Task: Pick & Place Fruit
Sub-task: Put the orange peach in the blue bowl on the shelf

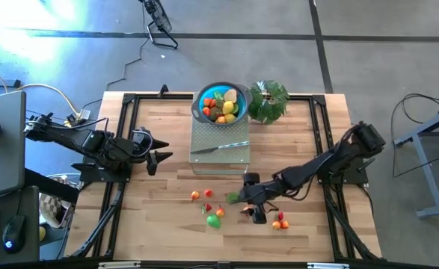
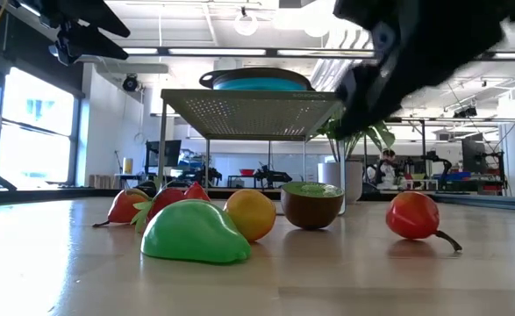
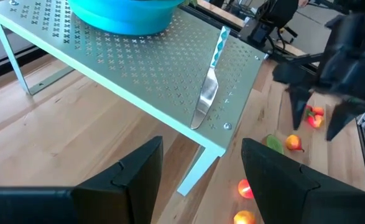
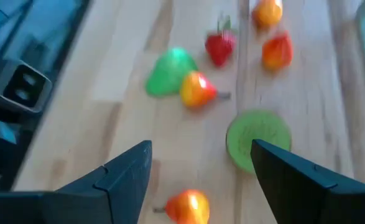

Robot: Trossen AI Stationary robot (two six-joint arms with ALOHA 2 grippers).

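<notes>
We hold our right claw (image 1: 250,200) open and empty above the loose fruit (image 1: 213,220) on the table, the green kiwi half (image 4: 258,138) seemingly nearest its fingers. More fruit fills the bowl (image 1: 202,101) farther off. Our left claw (image 1: 158,156) waits open, empty.

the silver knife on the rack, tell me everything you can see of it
The knife is slim, with a shiny silver blade that looks like metal and a handle patterned in teal and white. It lies flat on the perforated pale metal rack, near the rack's front edge, with its blade tip close to a corner. The blue bowl sits farther back on the same rack, apart from the knife. Neither gripper touches it; only the rack does.
</notes>
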